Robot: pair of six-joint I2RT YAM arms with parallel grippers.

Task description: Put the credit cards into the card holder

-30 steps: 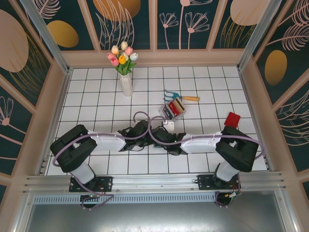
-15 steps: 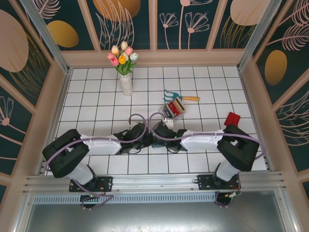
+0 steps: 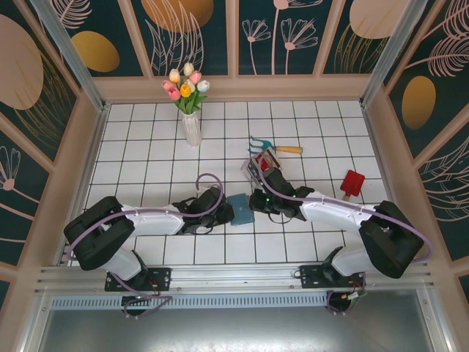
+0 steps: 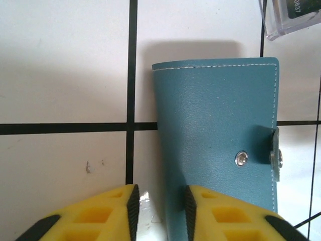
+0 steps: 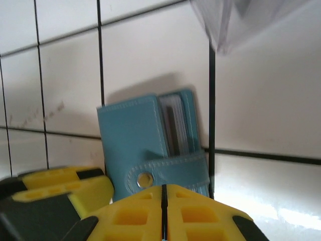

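Shows the card holder (image 3: 239,202) flat on the tiled table (image 3: 146,147), between the two grippers: directly ahead of the left gripper (image 4: 159,200) and just ahead of the right gripper (image 5: 163,195). Left jaws parted over the holder's near corner, clamping nothing; right jaws pressed together, empty. Credit cards (image 4: 301,9) in a clear tray (image 4: 271,31) beyond the holder, none in hand. Step judged as readying the holder. Calls next for spreading it open, then fetching a card.

White shells and black joints make up my arms (image 3: 154,218), with lilac cables (image 3: 209,175) looping over them; my left gripper (image 4: 158,207) and right gripper (image 5: 164,201) have yellow, pocketed fingers (image 4: 225,216).
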